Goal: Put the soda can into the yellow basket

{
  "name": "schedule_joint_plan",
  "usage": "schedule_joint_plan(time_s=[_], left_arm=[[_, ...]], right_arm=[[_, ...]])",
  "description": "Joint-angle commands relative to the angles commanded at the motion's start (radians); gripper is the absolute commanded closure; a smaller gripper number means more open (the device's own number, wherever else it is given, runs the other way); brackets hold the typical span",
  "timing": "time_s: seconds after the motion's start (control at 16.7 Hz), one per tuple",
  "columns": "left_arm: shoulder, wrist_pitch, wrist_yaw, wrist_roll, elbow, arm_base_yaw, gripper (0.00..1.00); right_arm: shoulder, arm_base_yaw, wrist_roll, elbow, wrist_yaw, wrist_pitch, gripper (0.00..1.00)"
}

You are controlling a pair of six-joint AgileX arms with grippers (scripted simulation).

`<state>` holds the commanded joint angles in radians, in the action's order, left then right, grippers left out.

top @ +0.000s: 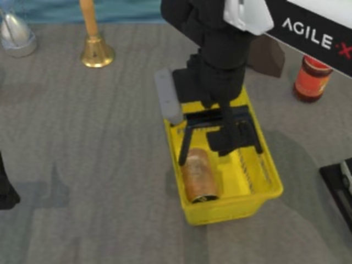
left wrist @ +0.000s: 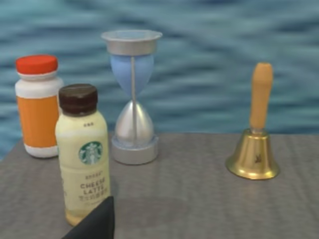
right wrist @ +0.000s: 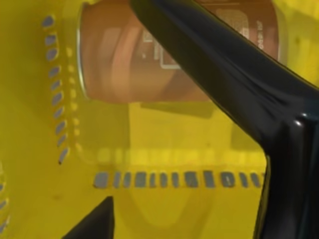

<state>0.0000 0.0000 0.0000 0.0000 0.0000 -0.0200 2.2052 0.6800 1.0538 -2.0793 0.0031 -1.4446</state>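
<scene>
Overhead, nearest the camera, the right arm reaches down over the yellow basket (top: 264, 190), its right hand (top: 220, 135) hanging just inside the basket's far end. Working left to right: the left arm is parked at the bench's (top: 82, 165) left edge, barely in view, and I cannot tell how its hand stands. Far left, an hourglass (top: 15, 33) with silver caps; beside it a brass bell (top: 97, 50) with a wooden handle. The left wrist view adds a white jar (left wrist: 38, 107) with an orange label and a pale latte bottle (left wrist: 83, 157) with a dark cap.

At centre, the soda can (top: 200, 174) lies on its side on the basket floor, along the left wall, apart from the fingers (right wrist: 239, 84). The right hand stands open and holds nothing; one black basket handle crosses the right wrist view above the can.

Judged step: release is done and the can is delivered. The next move calls for a straight lift clear of the black handles (top: 190, 135) without snagging them.

Materials: smooth orange-brown metal can, glossy slotted yellow plastic, grey matte bench. At right stands a dark orange jar (top: 311, 80) with a red lid.
</scene>
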Motion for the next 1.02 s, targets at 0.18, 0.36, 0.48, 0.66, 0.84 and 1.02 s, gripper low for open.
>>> schedule_joint_plan(time_s=[0.18,0.36,0.48,0.66,0.84,1.02], left_arm=[[0.0,0.0,0.0,0.0,0.0,0.0,0.0],[0.0,0.0,0.0,0.0,0.0,0.0,0.0],[0.0,0.0,0.0,0.0,0.0,0.0,0.0],[0.0,0.0,0.0,0.0,0.0,0.0,0.0],[0.0,0.0,0.0,0.0,0.0,0.0,0.0],[0.0,0.0,0.0,0.0,0.0,0.0,0.0]], right_arm=[[-0.005,0.001,-0.001,0.043,0.0,0.038,0.0],[-0.005,0.001,-0.001,0.043,0.0,0.038,0.0],[-0.005,0.001,-0.001,0.043,0.0,0.038,0.15],[-0.005,0.001,-0.001,0.043,0.0,0.038,0.38],[-0.005,0.001,-0.001,0.043,0.0,0.038,0.6],[-0.005,0.001,-0.001,0.043,0.0,0.038,0.83]])
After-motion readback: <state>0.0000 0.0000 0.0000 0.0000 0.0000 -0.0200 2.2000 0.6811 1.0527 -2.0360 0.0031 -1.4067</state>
